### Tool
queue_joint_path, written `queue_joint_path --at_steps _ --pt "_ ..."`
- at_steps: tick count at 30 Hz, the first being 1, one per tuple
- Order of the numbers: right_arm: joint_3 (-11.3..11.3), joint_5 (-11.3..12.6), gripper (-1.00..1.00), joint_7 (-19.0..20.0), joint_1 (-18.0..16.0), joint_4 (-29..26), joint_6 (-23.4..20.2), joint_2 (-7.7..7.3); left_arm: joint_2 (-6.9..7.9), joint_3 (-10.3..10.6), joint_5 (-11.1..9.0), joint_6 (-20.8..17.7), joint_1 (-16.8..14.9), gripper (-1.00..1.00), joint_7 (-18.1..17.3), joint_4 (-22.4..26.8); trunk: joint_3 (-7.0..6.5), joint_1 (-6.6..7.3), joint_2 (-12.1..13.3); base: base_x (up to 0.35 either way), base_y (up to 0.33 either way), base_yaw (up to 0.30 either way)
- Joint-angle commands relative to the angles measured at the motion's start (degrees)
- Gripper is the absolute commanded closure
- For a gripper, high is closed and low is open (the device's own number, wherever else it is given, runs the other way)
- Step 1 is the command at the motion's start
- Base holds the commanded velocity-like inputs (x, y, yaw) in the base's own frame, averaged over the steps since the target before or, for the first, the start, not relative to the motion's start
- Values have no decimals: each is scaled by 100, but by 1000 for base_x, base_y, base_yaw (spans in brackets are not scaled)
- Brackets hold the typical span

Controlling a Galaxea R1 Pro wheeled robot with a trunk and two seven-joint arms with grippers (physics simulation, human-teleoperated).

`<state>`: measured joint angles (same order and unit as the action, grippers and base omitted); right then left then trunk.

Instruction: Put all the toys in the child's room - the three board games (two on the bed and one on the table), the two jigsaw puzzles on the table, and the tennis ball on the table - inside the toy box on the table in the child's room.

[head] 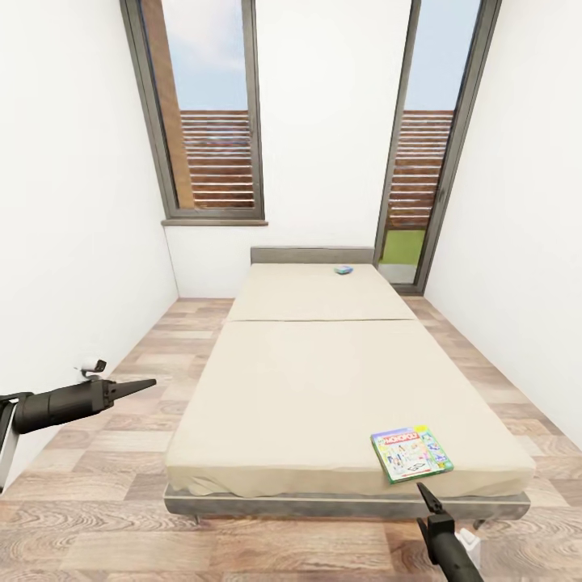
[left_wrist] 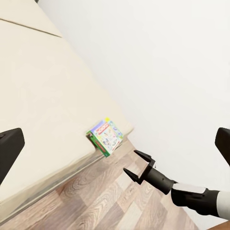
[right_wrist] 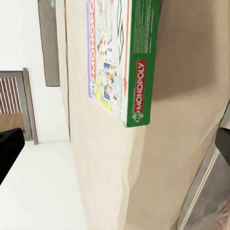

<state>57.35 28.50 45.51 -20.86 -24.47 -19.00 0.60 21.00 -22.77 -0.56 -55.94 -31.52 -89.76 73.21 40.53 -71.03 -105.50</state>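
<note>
A green-edged board game [head: 412, 453] with a white colourful Monopoly cover lies flat on the near right corner of the bed [head: 323, 380]. My right gripper [head: 422, 489] hovers just in front of that corner, below the box, open and empty; it also shows in the left wrist view [left_wrist: 130, 161]. The right wrist view looks along the mattress edge at the box [right_wrist: 124, 57], close ahead. A small blue board game [head: 343, 270] rests far off by the headboard. My left gripper [head: 145, 382] is held over the floor left of the bed, its fingers [left_wrist: 9, 148] spread wide.
The low beige bed fills the middle of a narrow white-walled room. Wood plank floor runs along both sides of it. Tall dark-framed windows [head: 214, 113] stand behind the grey headboard [head: 311, 255]. A small white fitting [head: 90, 370] sits on my left arm, by the gripper.
</note>
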Motion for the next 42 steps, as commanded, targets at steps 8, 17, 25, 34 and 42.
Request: queue_joint_path --at_steps 8,17,25,34,42 --pt "28 48 -100 8 1 -6 -27 -37 0 1 5 -61 -3 -100 -24 0 150 -176 -325 0 0 0" --pt "31 64 -100 1 2 -4 -30 -60 3 -7 6 -65 -3 -100 -24 0 186 -220 -405 0 0 0" --pt "38 72 -100 -141 -1 3 -109 -75 -5 -1 10 -66 -3 -100 -24 0 293 -351 -646 0 0 0" --pt "47 77 -100 -245 -3 3 -196 -57 -8 0 10 -66 -3 -100 -24 0 293 -351 -646 0 0 0" --pt "48 75 -100 -255 -1 3 -199 -38 -9 -7 11 -73 -3 -100 -24 0 293 -351 -646 22 40 0"
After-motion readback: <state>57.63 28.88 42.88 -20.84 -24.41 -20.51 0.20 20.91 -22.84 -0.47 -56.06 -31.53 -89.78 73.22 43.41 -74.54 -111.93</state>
